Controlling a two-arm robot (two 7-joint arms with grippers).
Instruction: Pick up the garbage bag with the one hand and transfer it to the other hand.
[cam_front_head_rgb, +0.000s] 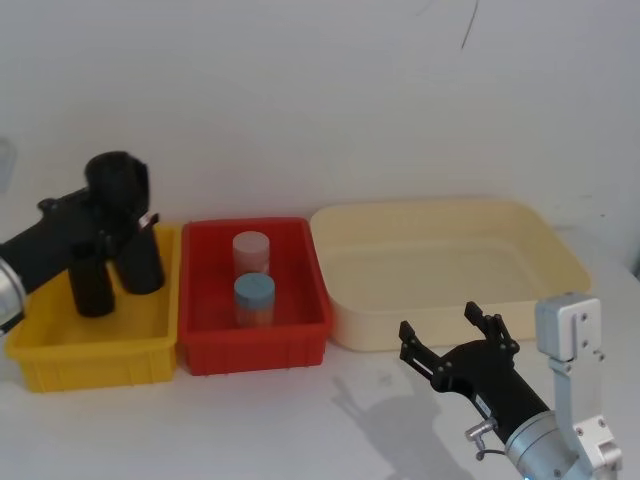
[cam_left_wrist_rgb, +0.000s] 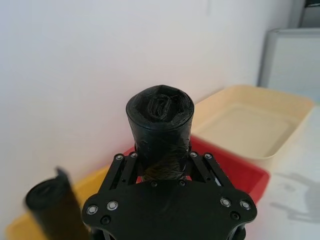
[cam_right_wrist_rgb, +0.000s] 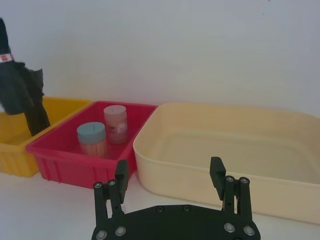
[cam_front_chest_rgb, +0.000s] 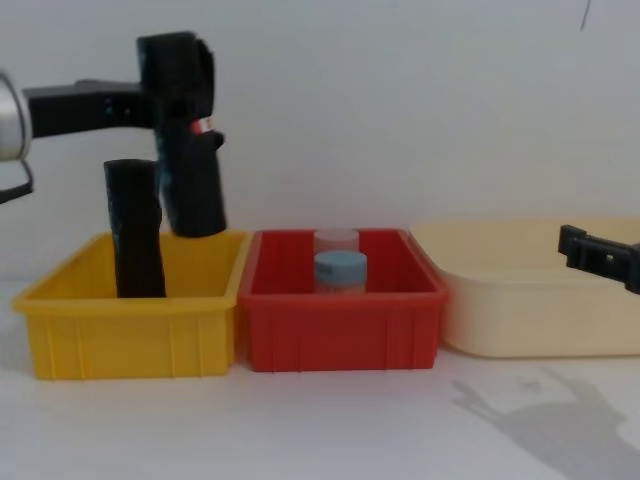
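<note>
Garbage bag (cam_left_wrist_rgb: 160, 120) in L hand (cam_left_wrist_rgb: 161, 162), 2 jars (cam_front_head_rgb: 251, 252), 3 bins (cam_front_head_rgb: 255, 345)

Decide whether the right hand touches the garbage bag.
Apart. The chest view shows the right hand by the cream tub and the garbage bag above the yellow bin, the red bin between them.

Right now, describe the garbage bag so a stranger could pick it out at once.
Find the yellow bin, leftmost in the row. A plain black roll stands in it; the garbage bag is the other black roll, gripped over the bin by the left pincer. Only the gripped one carries a small red-and-white label.
</note>
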